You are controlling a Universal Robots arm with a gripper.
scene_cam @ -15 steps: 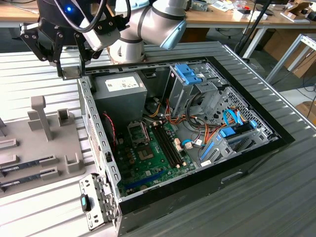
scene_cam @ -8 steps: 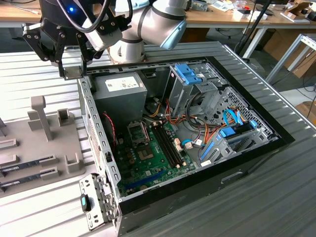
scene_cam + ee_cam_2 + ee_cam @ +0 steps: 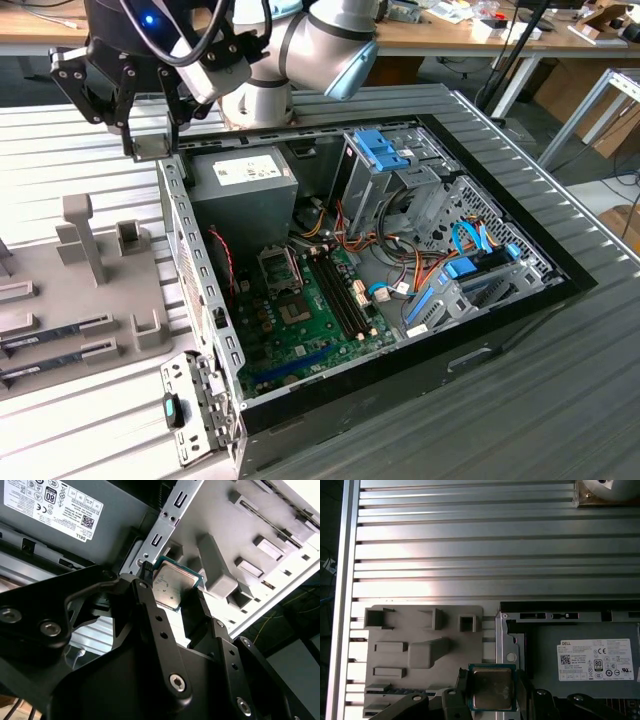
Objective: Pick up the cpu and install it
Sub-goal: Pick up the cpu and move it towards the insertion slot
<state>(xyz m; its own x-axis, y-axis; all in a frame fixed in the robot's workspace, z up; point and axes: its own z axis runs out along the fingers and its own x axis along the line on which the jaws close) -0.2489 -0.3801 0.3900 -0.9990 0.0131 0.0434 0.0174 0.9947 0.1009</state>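
**We have the cpu (image 3: 491,687) in the air**

Nearest us, the green board (image 3: 270,340) lies in the open case (image 3: 400,385), the grey power supply (image 3: 240,185) behind it. Farther, on the exterior view's left, our gripper (image 3: 150,138) pinches the cpu between its jaws, over the case rim.

Case rail (image 3: 169,517) right below cpu (image 3: 172,586)
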